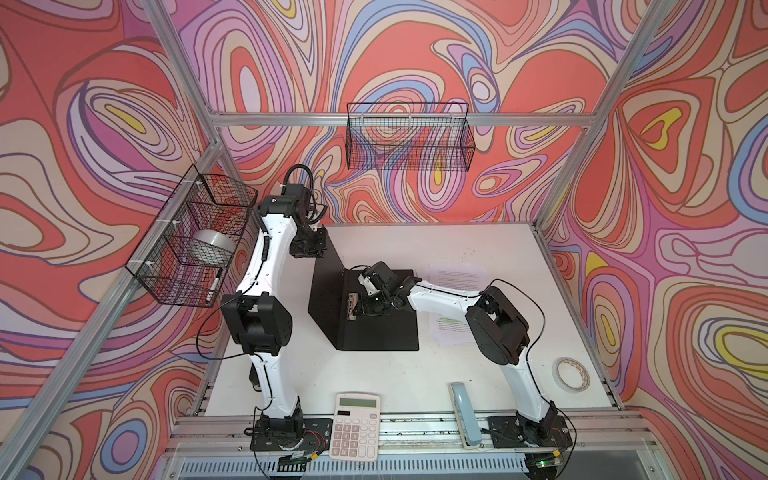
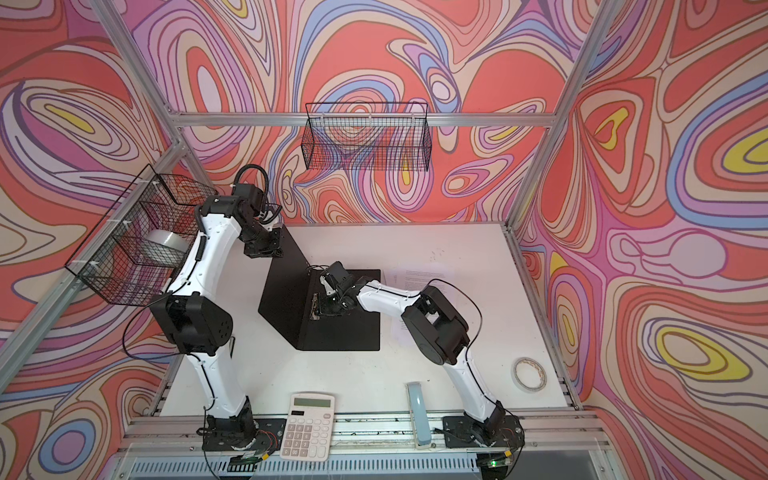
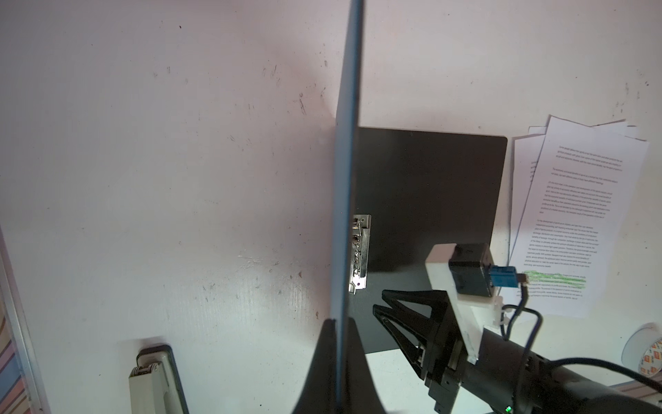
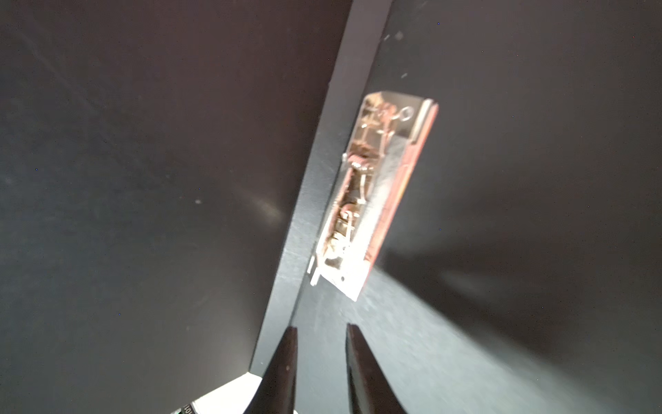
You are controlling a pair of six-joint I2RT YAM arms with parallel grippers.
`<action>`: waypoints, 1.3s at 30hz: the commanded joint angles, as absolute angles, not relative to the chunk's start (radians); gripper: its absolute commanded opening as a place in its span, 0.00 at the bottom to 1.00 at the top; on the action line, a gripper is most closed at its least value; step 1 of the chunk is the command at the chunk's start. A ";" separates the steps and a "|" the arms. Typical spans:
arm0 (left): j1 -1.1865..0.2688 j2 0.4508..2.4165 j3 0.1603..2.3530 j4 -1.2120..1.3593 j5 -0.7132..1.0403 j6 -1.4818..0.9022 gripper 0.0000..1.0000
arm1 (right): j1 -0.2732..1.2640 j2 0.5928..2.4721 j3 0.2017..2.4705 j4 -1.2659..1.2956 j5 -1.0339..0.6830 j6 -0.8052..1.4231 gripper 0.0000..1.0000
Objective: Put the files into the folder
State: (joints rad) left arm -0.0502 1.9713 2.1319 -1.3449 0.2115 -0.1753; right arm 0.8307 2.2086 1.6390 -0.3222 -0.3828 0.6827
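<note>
The folder (image 1: 374, 328) lies open on the table (image 1: 374, 374), its cover standing upright with the left gripper (image 3: 338, 324) clamped on its edge. The right gripper (image 4: 321, 327) hovers beside the metal clip (image 4: 372, 193), fingers slightly apart and holding nothing. The files (image 1: 457, 274) lie on the table just right of the folder.

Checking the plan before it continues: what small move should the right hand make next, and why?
Probably ease the right hand forward onto the metal clip to lift it: its jaws are apart and empty short of it, the left hand holds the folder open by its cover, and the files lie outside.
</note>
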 commanded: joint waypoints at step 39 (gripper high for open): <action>-0.041 1.879 2.049 -1.397 0.232 -0.206 0.00 | 0.866 2.286 1.728 -0.433 -0.316 0.665 0.13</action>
